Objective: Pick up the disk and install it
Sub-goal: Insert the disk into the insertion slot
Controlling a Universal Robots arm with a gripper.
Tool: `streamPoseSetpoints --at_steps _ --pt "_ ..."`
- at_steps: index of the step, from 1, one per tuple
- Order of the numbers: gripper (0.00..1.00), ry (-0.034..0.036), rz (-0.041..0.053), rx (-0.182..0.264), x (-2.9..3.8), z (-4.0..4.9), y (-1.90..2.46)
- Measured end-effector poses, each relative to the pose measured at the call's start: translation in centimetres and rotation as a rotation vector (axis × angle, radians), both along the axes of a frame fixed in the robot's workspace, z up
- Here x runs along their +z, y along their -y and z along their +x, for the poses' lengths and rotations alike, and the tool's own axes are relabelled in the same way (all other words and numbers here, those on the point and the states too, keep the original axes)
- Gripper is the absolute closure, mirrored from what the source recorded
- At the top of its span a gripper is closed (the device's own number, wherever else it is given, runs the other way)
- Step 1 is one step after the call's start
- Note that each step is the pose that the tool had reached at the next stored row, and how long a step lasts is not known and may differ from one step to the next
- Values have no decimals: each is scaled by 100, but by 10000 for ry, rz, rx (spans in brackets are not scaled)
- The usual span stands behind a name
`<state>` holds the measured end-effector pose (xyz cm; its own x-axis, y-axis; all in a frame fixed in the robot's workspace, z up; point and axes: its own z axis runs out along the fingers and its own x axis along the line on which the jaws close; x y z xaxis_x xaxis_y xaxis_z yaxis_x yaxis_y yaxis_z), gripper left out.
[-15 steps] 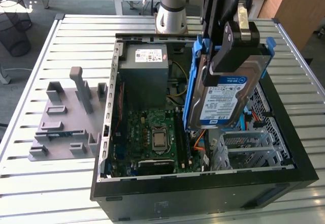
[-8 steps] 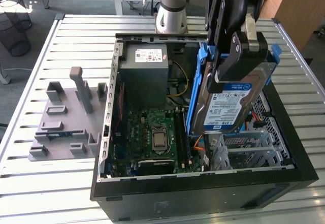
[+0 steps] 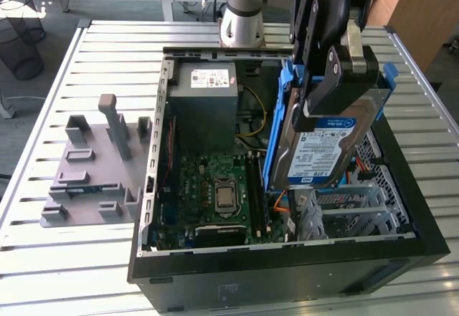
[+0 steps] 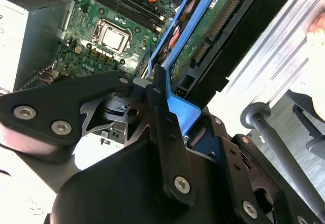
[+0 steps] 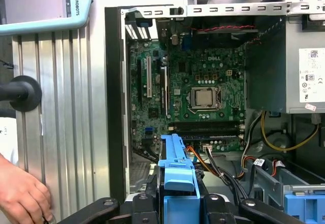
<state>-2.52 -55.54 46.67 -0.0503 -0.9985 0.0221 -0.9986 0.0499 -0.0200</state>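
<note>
Above the open computer case point(image 3: 287, 276), toward the exterior view's right, the gripper point(image 3: 341, 79) is clamped shut on the upper end of the disk point(image 3: 323, 144), gripping it through the blue rails point(image 3: 276, 130) that frame it. The drive hangs in the air, clear of the case floor. Its lower end sits just over the grey metal drive bay point(image 3: 348, 205) and the orange cables beside it; I cannot tell whether that corner touches anything. As I judge it, the pick-up half of the task is done, since the drive's weight is carried entirely by the arm. The install half is not: the drive is neither level with the bay nor seated in it. The disk's long axis stands steep, closer to upright than flat, with the held end leaning to the exterior view's right and the free end dropping left toward the motherboard point(image 3: 219, 187). The white-and-blue label faces the near side (toward the exterior camera), while the green circuit-board side point(image 4: 203, 36) faces away, as the second wrist view shows. The grey power-supply box point(image 3: 203, 90) sits at the far left corner of the case, well apart from the drive. In the first wrist view a person's hand point(image 5: 23, 196) rests on the slatted table point(image 3: 107, 44), outside the case wall.
</note>
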Motion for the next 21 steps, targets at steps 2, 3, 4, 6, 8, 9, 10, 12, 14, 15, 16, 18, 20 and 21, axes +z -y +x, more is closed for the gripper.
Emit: streamPoseSetpoints --at_steps 2,3,4,6,8,9,10,12,14,15,16,18,20,21 --pt "64 0 1 0 0 1 0" --pt "64 1 1 1 -1 5 1" --pt "64 0 0 1 -1 13 2" --pt "64 0 1 0 -2 45 6" --pt "64 0 -1 0 -3 99 9" --pt "64 1 1 1 -6 127 12" --pt "64 1 2 0 -10 153 16" --pt "64 0 -2 0 -19 183 28" --pt "64 -2 1 0 -38 199 66" --pt "64 -5 -1 -1 -49 207 87" --pt "64 -11 2 0 -62 219 102" --pt "64 -47 2 1 -82 262 113" --pt "64 -95 1 0 -99 306 119" --pt "64 -105 1 0 -107 323 122"
